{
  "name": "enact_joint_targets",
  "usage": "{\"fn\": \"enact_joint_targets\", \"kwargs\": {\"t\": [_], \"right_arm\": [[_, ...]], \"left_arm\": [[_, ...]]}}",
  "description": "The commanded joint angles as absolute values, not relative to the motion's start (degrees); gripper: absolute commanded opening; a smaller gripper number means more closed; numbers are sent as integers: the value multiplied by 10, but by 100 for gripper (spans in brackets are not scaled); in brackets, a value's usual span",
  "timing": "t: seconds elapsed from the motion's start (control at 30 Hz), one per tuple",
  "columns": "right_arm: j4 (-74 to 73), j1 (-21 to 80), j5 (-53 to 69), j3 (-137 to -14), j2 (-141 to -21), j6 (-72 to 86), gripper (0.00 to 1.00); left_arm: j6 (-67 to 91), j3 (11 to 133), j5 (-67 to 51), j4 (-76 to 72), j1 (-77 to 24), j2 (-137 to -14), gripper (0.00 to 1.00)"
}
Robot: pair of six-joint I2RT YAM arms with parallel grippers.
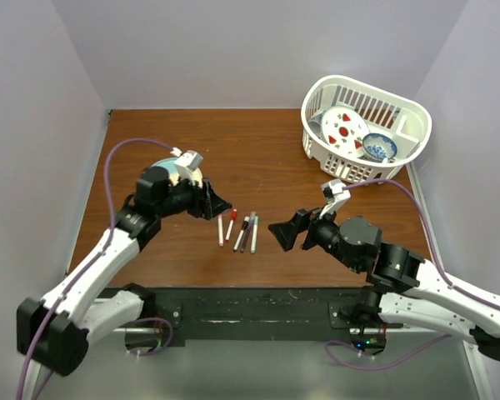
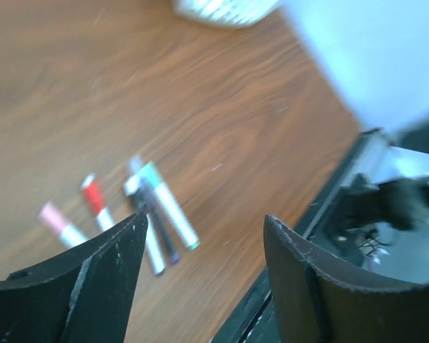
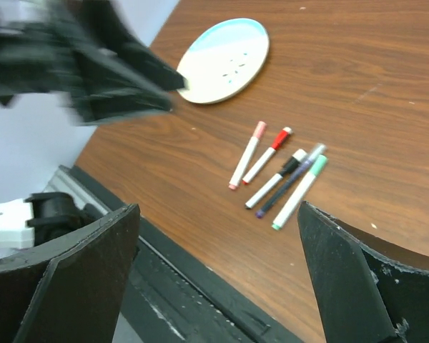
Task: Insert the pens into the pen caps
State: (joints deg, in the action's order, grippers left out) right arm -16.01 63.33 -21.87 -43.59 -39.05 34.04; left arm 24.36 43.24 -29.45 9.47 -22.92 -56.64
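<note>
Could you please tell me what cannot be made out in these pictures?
Top view: round blue-and-white plate, mostly hidden under the left arm.
Left wrist view: blurred; pink-capped white pen, lower end hidden behind the left jaws; white plastic basket cut off by the top edge.
Right wrist view: left arm is a motion-blurred smear.

We get open table toward the far left corner. The basket blocks the far right corner, the plate the left edge, pens the middle.

A white basket in the counter's far right corner holds a red-spotted plate and a blue bowl. A pale round plate lies near the left edge.
</note>
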Motion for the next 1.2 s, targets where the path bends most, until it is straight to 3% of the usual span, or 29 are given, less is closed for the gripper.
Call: {"fn": "enact_joint_targets", "kwargs": {"t": [0.0,0.27,1.17], "right_arm": [[-214,633,-294,-462,-382,354,97],[-231,634,-348,-463,-388,386,99],[-178,634,-329,-460,-432,378,99]], "left_arm": [[234,409,-408,-25,-229,-492,77],[221,376,-397,-40,-228,-432,100],[221,360,-396,-61,-211,-381,100]]}}
